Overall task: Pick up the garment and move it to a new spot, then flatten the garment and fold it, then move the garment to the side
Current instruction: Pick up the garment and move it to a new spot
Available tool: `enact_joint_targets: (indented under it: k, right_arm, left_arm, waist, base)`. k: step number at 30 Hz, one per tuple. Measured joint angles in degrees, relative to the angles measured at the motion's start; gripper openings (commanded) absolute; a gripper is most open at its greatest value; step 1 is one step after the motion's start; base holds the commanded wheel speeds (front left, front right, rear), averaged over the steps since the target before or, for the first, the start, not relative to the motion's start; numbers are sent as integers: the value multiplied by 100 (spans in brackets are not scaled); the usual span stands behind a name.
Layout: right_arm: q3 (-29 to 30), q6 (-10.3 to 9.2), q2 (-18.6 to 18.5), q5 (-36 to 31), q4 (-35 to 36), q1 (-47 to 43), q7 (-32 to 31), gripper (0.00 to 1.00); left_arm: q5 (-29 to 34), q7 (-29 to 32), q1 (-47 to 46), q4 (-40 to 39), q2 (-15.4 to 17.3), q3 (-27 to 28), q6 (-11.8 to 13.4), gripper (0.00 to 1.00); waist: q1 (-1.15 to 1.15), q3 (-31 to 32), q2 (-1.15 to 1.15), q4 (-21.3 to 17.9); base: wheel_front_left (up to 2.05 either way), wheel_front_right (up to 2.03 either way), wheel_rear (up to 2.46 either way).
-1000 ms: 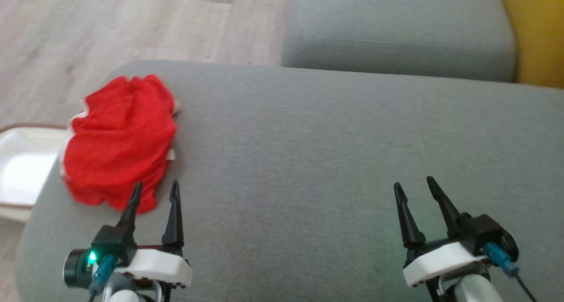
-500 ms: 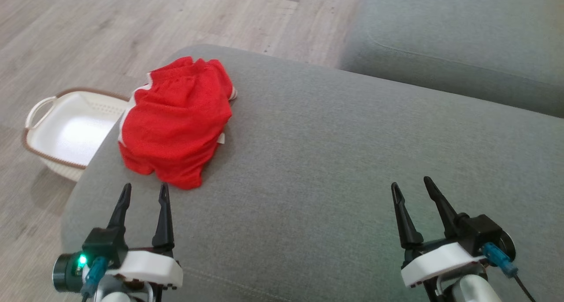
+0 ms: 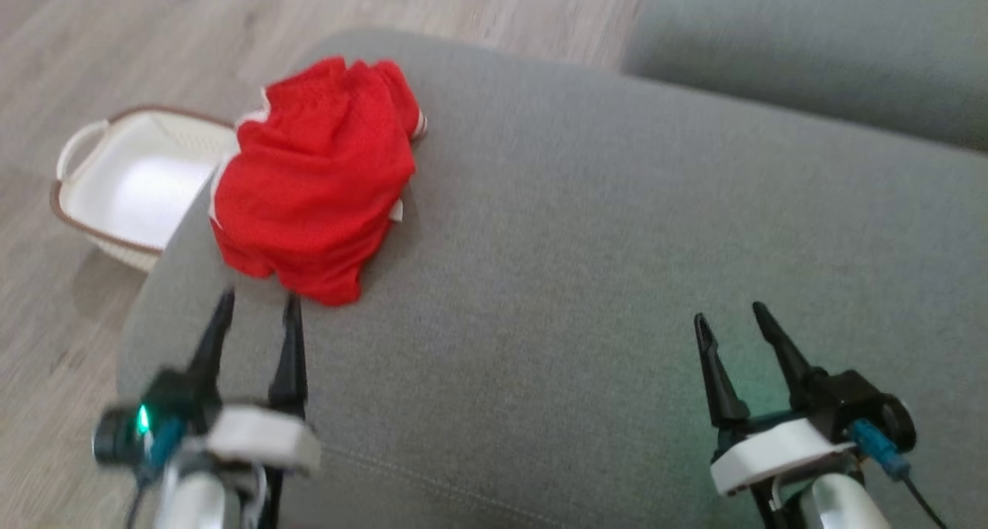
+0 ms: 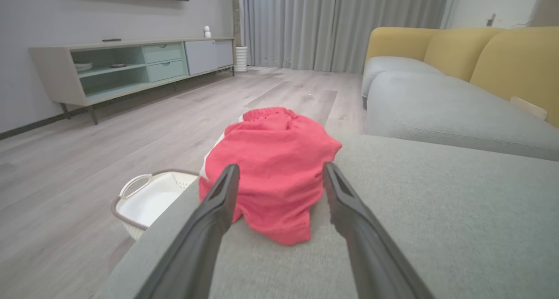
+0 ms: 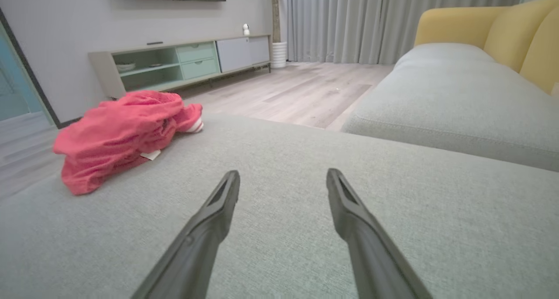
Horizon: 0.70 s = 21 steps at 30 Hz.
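- Grey fabric sofa cushion [image 3: 579,243], bare at right.
- White plastic basket [image 3: 123,181], half hidden behind its edge.
- Crumpled red mesh garment [image 3: 316,181] near that edge.
- Left gripper [image 3: 258,297] (blurred), right gripper [image 3: 729,313]: open, empty.

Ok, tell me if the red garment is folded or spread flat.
Neither: crumpled. The garment lies bunched in a lumpy heap on the grey cushion, edges uneven, a white tag poking out.

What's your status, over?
Open, empty: left gripper, right gripper. Red garment bunched at left edge of cushion, just ahead of left gripper. White basket on floor beside, not blocking.
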<state>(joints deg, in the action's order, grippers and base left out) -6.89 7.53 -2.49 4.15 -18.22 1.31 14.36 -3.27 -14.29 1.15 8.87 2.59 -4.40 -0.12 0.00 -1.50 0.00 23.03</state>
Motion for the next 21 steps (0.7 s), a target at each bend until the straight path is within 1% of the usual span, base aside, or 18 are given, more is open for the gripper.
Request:
enact_joint_targets:
  k: [2, 5, 7, 10, 12, 15, 18, 19, 21]
  right_arm:
    - [78, 0, 0, -159, 11, 66, 0, 100]
    - [172, 0, 0, -398, 19, 199, 0, 100]
    - [230, 0, -1, -548, 22, 316, 0, 100]
    - [376, 0, -3, -747, 96, 496, 0, 100]
    - [480, 0, -7, -846, 178, 602, 0, 100]
    - [586, 0, -56, -948, 242, 744, 0, 100]
    - [636, 0, -172, -980, 308, 875, 0, 100]
    - [671, 0, -240, -1001, 341, 972, 0, 100]
    - [680, 0, -293, -1040, 374, 1059, 1, 100]
  left_arm:
    - [-62, 0, -388, 85, 64, -12, -153, 100]
    - [-219, 112, -1225, 183, 241, 58, -322, 100]
    - [-242, 389, -1884, 299, 467, 127, -396, 100]
    - [-405, 1054, -2838, 703, 719, 199, -512, 100]
    - [-666, 1543, -3425, 1191, 771, 196, -620, 100]
    - [-1083, 2121, -4230, 2069, 816, 127, -698, 100]
    - [-1380, 2483, -4897, 2913, 907, 81, -702, 100]
    - [-1436, 2625, -5237, 3414, 1003, -1, -702, 100]
    - [-1471, 2740, -5510, 3867, 1059, -69, -702, 100]
  waist:
    - [0, -202, 0, -29]
    - [0, -524, 0, -76]
    - [0, -738, 0, -113]
    - [0, -1052, 0, -172]
    - [0, -1260, 0, -201]
    - [0, -1564, 0, -223]
    - [0, -1849, 0, -248]
    - [0, -2024, 0, -273]
    - [0, -2191, 0, -303]
  base:
    - [0, 0, 0]
    - [0, 0, 0]
    - [0, 0, 0]
    - [0, 0, 0]
    - [0, 0, 0]
    - [0, 0, 0]
    - [0, 0, 0]
    - [0, 0, 0]
    - [0, 0, 0]
